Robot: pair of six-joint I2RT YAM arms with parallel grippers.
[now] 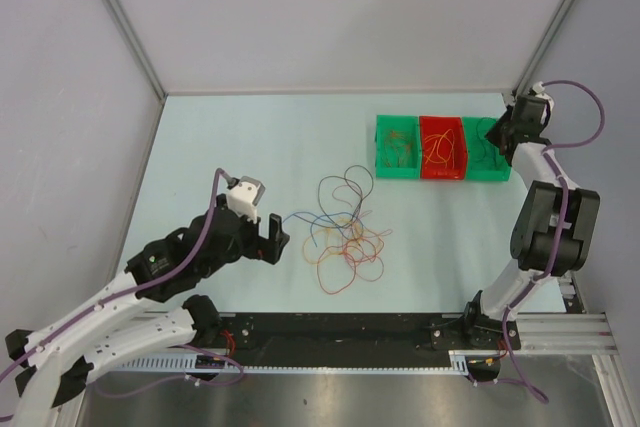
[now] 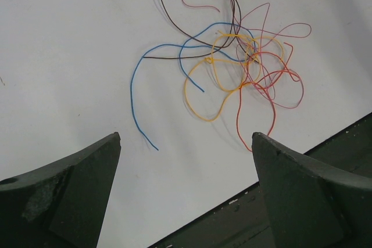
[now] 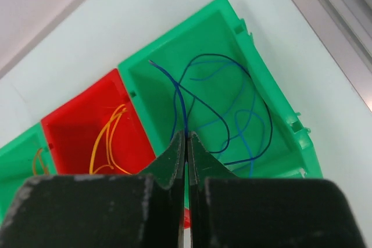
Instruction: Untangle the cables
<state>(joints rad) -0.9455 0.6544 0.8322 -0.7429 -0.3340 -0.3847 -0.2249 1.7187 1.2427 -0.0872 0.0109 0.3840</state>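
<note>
The pale worktop (image 1: pixel 250 137) was the largest thing in view, and two arms were bolted at its near edge. The left arm (image 1: pixel 150 277) lay low and reached towards the middle. The right arm (image 1: pixel 555 222) stood folded upright and stretched to the far right corner.

Three bins sat touching in one row at the far right: a left green bin (image 1: pixel 398 175), a red bin (image 1: pixel 443 176) and a right green bin (image 1: pixel 487 180). In the right wrist view the right green bin (image 3: pixel 273 103) held several loops of blue strand, some dark and some lighter. The red bin (image 3: pixel 70 137) held a few orange strands. The left green bin (image 3: pixel 17 155) held thin brownish-orange strands, only partly in view.

The loose cables (image 1: pixel 345 232) lay in one tangle on the worktop near the middle, with a dark loop reaching almost to the left green bin. In the left wrist view the cables (image 2: pixel 244 62) showed five colours: blue, dark brown, orange-yellow, red and pink. Two free blue ends trailed out on the side nearest the left arm. The exact number of strands could not be told from the knot.

The left hand (image 1: pixel 272 237) hung just beside the tangle, and the left wrist view showed the left hand (image 2: pixel 186 140) spread wide and holding nothing. The right hand (image 1: pixel 510 127) hung over the right green bin. Up close, the right hand (image 3: pixel 186 143) had its fingers pressed together. One blue strand ran down to the fingertips, and whether it was pinched could not be told.
</note>
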